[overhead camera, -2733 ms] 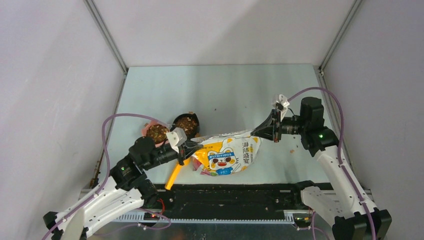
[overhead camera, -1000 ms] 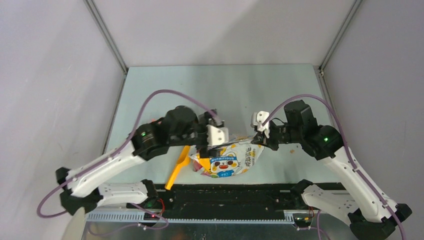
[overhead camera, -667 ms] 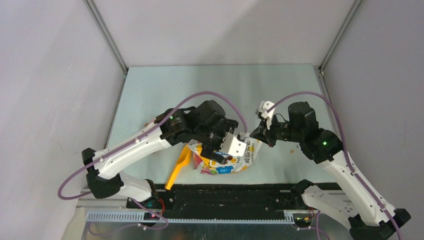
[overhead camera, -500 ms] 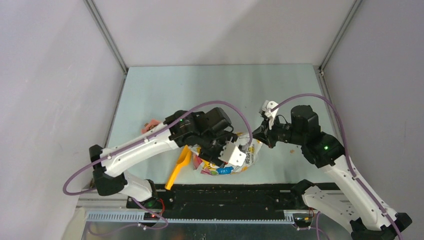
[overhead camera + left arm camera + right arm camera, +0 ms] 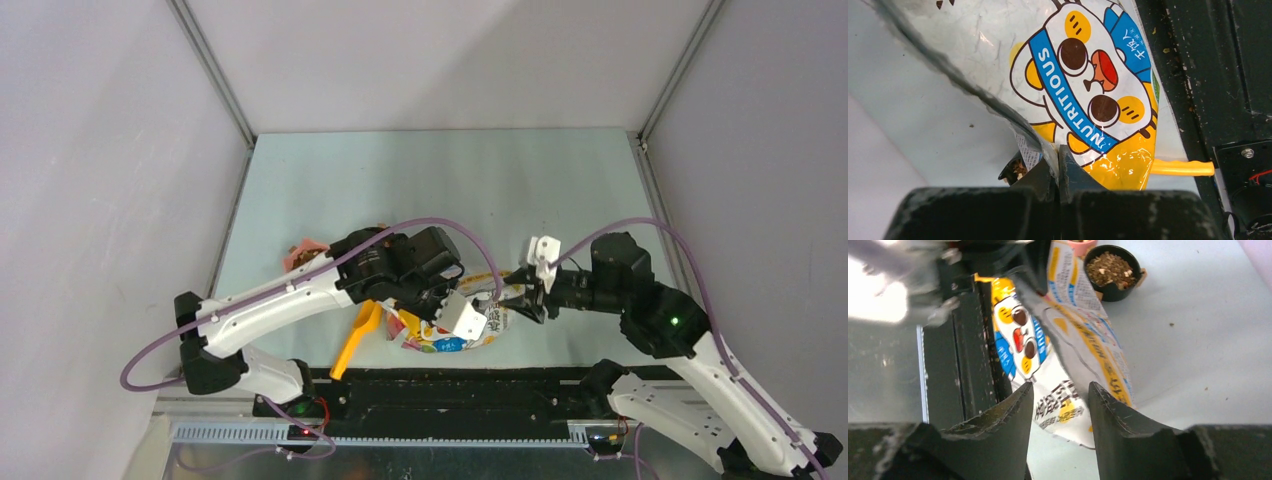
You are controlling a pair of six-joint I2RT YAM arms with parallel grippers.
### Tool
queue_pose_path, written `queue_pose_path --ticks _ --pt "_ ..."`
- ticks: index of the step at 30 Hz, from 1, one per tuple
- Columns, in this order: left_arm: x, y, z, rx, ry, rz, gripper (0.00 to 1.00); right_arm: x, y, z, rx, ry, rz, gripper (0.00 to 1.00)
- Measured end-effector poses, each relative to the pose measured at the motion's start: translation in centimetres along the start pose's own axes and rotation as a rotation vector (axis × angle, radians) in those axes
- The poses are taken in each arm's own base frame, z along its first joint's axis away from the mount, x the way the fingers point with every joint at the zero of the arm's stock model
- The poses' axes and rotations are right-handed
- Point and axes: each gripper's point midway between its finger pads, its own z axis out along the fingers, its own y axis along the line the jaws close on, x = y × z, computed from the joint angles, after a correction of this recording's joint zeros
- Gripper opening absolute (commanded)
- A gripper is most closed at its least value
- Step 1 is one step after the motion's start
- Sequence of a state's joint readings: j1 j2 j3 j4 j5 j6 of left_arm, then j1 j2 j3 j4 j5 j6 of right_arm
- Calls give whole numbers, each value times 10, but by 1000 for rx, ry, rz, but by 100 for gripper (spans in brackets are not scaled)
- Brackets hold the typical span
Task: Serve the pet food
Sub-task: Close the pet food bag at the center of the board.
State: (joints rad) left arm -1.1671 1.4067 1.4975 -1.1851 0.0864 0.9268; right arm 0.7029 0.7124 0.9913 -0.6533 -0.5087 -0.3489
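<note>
Found left pincer [image 5: 1057, 155] nipped shut on bag [image 5: 1083, 90] edge, right pincer [image 5: 1058, 390] parted at opposite end, bag lying lengthwise between, pet food [image 5: 1112, 267] in bowl [image 5: 1113, 296] beyond, nearer left.

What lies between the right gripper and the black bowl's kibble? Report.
The white-yellow cartoon-cat printed bag lies between the right gripper and brown kibble pellets in the black bowl, in the right wrist view.
</note>
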Motion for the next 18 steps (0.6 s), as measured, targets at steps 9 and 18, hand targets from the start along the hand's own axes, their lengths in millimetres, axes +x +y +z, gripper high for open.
queue_pose_path --ticks 9,18 --pt "5 2 -9 -43 13 4 0 16 6 -3 -54 135 -259 55" --pt "14 -7 -20 -45 26 11 0 27 -25 -3 60 249 -416 18"
